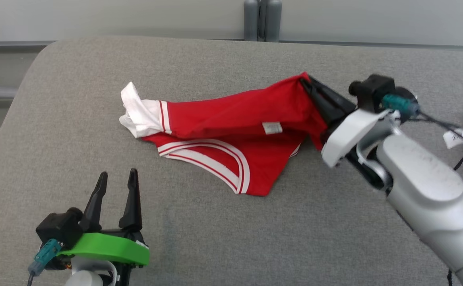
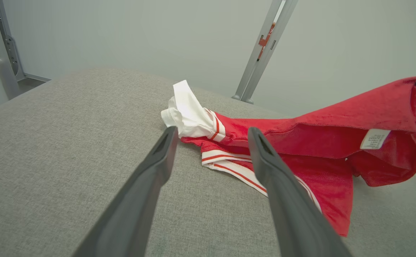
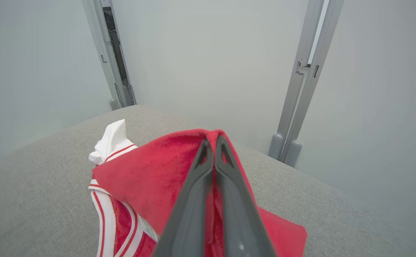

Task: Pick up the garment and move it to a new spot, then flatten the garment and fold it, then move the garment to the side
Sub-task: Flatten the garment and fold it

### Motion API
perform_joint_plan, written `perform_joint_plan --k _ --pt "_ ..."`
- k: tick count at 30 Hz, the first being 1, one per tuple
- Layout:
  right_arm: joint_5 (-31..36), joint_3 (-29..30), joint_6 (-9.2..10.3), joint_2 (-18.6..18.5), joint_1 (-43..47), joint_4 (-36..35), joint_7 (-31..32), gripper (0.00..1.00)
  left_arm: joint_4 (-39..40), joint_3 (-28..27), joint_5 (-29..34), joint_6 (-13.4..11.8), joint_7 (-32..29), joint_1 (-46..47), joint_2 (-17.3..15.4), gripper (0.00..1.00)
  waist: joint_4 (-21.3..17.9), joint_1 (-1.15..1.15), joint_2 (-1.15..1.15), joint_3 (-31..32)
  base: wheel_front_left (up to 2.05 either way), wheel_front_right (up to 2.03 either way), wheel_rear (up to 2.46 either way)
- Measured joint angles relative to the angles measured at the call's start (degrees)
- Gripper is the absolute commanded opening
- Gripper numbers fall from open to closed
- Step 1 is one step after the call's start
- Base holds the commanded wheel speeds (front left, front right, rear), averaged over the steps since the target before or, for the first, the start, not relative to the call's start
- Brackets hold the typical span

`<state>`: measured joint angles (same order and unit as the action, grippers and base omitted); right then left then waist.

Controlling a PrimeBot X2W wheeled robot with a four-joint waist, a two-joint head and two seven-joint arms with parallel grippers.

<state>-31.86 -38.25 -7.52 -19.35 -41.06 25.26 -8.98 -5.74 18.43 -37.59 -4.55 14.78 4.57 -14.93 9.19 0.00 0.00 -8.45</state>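
**Right jaws pinch the red edge of the garment**

The garment lies near the middle of the grey surface. The right jaws are pressed together on its red edge at the right end. That end is held up a little, and the rest lies on the surface. The left jaws are spread wide and hold nothing. They sit at the near left, apart from the garment, and point toward its white end.

I think this is the flattening step, spreading the garment out. The next move likely calls for the right jaws to open and let the cloth go. After that comes laying it out flat in about the same place. The pinch is on one thin edge only, so a fast pull might let the cloth slip.

The garment is soft, thin cloth that looks a bit fuzzy up close. It is mostly red, with white bands and thin red lines along a curved edge. A white part is bunched up at the left end. A small white tag shows on the red. The garment is folded over itself in a long, lumpy shape. The surface is rough woven cloth with a round corner. The jaws are long, dark, thin and smooth.
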Motion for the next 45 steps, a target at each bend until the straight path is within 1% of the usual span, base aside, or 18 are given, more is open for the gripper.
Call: perform_joint_plan --k 3,5,8,10,13,14,15,18,21,25,30,34,39,42,45 --pt "-0.8 1.1 -0.01 -2.0 -6.8 1.0 2.9 0.0 -0.8 1.2 1.0 0.8 0.1 2.4 1.2 1.0 1.0 0.0 0.0 -2.1 0.0 0.0 0.0" --pt "-1.8 1.6 -0.01 -3.8 -12.1 3.7 4.8 0.0 -2.0 2.2 1.5 1.6 0.1 4.3 2.4 1.0 1.9 0.0 0.0 -3.9 0.0 0.0 0.0" --pt "-2.7 1.7 -0.01 -5.7 -19.1 9.3 6.3 0.0 -3.7 3.3 2.0 3.0 0.2 6.9 4.3 1.0 3.5 0.0 0.0 -6.5 0.0 0.0 0.0" --pt "-3.2 2.0 -0.01 -6.6 -23.5 13.9 6.3 0.0 -5.0 4.1 2.5 4.0 0.2 8.5 5.5 1.0 4.7 0.0 0.0 -8.4 0.0 0.0 0.0" --pt "-3.7 2.4 0.01 -6.7 -28.0 21.1 5.5 0.0 -6.9 4.1 3.2 5.2 0.2 10.2 7.0 1.0 7.1 0.0 0.0 -10.7 0.0 0.0 0.0" --pt "-3.7 2.2 0.0 -6.5 -28.6 22.5 5.3 0.42 -7.2 4.0 3.4 5.4 0.2 10.4 7.2 1.0 7.6 0.0 0.0 -11.1 0.0 0.0 0.0" --pt "-3.8 2.0 0.0 -5.9 -29.5 24.8 4.6 1.0 -7.7 3.6 3.6 5.7 0.3 10.6 7.5 1.0 8.6 0.0 0.0 -11.8 0.0 0.0 0.0" --pt "-4.4 1.2 0.0 -4.1 -30.6 28.4 1.4 1.0 -8.8 2.5 4.9 6.3 0.3 10.7 8.3 1.0 10.4 0.0 0.0 -13.1 0.0 0.0 0.0" --pt "-5.8 -0.6 0.0 -2.1 -30.2 28.6 -2.3 1.0 -9.5 1.9 5.8 7.1 0.3 10.7 8.4 1.0 11.1 0.01 0.0 -13.4 0.0 0.0 0.0" --pt "-8.5 -1.9 0.0 -1.5 -26.5 25.7 -5.1 1.0 -9.6 1.3 6.9 7.5 0.3 10.3 7.9 1.0 10.3 0.0 0.0 -13.0 0.0 0.0 0.0" --pt "-10.9 -1.6 0.0 -2.1 -18.8 18.0 -5.9 1.0 -9.2 1.3 8.0 7.5 -0.3 9.6 6.4 1.0 7.8 0.0 0.0 -11.6 0.0 0.0 0.0" --pt "-10.3 2.5 0.0 -3.3 -11.5 10.4 -6.0 1.0 -8.9 2.5 7.8 7.6 -4.0 8.9 5.6 1.0 4.8 0.0 0.0 -9.9 0.0 0.0 0.0" --pt "-8.2 10.2 0.0 -3.4 -0.6 2.6 -6.0 1.0 -9.0 5.1 6.4 8.2 -11.2 8.9 5.1 1.0 -0.2 0.0 0.0 -7.1 0.0 0.0 0.0" --pt "-6.7 14.7 0.01 -2.7 5.0 -0.9 -6.1 1.0 -9.5 6.6 5.6 8.7 -15.6 9.8 5.2 1.0 -3.2 0.0 0.0 -5.8 0.0 0.0 0.0" --pt "-5.2 17.9 0.01 -1.5 9.5 -3.6 -6.1 1.0 -10.8 8.4 5.6 9.0 -19.6 11.6 5.4 1.0 -6.1 0.0 0.0 -4.8 0.0 0.0 0.0"
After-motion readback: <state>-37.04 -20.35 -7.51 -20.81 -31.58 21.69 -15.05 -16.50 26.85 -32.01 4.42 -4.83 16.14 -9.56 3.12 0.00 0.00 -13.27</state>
